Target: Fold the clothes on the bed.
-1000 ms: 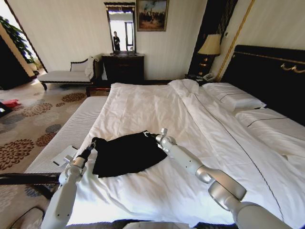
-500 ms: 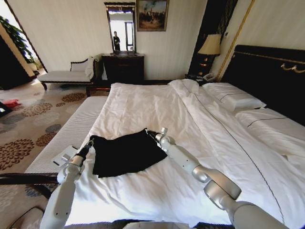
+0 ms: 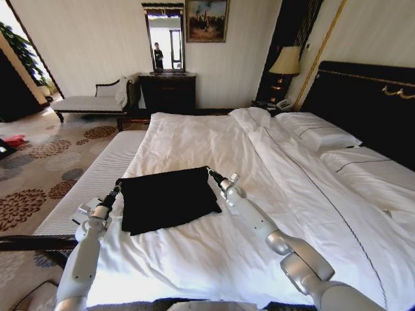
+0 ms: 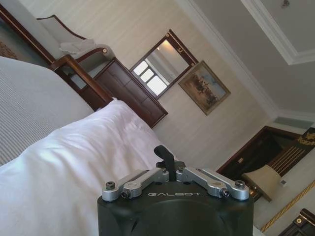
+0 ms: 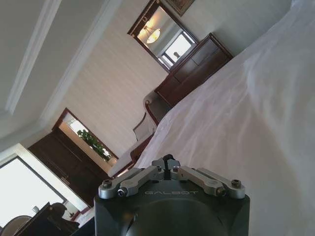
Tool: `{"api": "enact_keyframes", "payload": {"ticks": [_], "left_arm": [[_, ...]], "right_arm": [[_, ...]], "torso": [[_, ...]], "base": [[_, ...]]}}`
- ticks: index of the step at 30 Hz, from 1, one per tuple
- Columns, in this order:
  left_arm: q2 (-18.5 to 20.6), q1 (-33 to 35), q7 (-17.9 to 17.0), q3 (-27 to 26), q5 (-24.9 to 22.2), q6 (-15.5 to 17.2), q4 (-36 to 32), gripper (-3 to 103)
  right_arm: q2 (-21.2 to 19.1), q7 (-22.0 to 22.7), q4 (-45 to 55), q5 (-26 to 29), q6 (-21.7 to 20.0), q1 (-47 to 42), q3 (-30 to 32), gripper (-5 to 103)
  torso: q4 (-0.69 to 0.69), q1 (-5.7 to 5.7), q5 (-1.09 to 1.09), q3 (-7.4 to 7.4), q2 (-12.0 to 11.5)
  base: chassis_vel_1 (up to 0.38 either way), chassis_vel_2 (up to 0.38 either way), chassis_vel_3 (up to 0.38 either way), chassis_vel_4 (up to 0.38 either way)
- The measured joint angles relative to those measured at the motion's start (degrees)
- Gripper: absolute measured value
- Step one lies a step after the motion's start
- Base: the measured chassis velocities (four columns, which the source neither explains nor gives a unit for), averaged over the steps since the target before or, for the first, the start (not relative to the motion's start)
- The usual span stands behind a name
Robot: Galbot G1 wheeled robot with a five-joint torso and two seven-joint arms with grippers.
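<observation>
Black clothes [image 3: 167, 199] pinched by closed left gripper [image 3: 118, 186] and right gripper [image 3: 210, 172].

- The clothes [image 3: 167, 201]: matt black cloth, lying smooth.
- The bed [image 3: 214, 139]: white cloth duvet, softly creased.
- Headboard [image 3: 363, 103], at 3 o'clock: dark, glossy wood.

"GALBOT" in pale capitals across the dark housing of the left gripper [image 4: 166, 156], just below the metal linkage, read in the left wrist view. Same word, "GALBOT", on the dark housing of the right gripper [image 5: 169, 159], read in the right wrist view. No lettering legible on the black T-shirt [image 3: 167, 198] from the head view. Nothing readable on the framed painting [image 3: 206, 21] or anywhere else about the room.
</observation>
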Motion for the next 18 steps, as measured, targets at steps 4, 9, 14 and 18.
{"api": "enact_keyframes", "payload": {"ticks": [4, 9, 14, 18], "left_arm": [[0.2, 3.0, 0.5, 0.5, 0.1, -0.3, -3.8, 1], [1.8, 8.0, 1.5, 1.0, -0.2, -1.0, -10.1, 1], [4.1, 12.8, 2.8, 1.3, -1.2, -1.9, -13.8, 1], [5.7, 15.9, 3.3, 1.3, -1.3, -2.4, -15.4, 1]], "right_arm": [[-0.8, 0.2, 3.1, 0.1, 1.0, -1.3, -0.7, 1], [-4.4, 1.1, 9.9, 0.4, 1.6, -4.1, -3.3, 1], [-8.5, 2.9, 17.8, 0.9, 2.4, -7.7, -4.1, 1], [-12.5, 5.0, 24.4, 1.4, 2.6, -10.6, -3.9, 1]], "torso": [[0.01, 0.0, 0.0, 0.0, 0.0], [0.0, -0.02, 0.0, -0.01, 0.0], [0.0, -0.02, 0.0, -0.01, 0.0], [0.01, -0.02, 0.01, -0.02, 0.0]], "base": [[0.0, 0.0, 0.0, 0.0], [0.0, 0.0, 0.0, 0.0], [0.0, 0.0, 0.0, 0.0], [0.0, 0.0, 0.0, 0.0]]}}
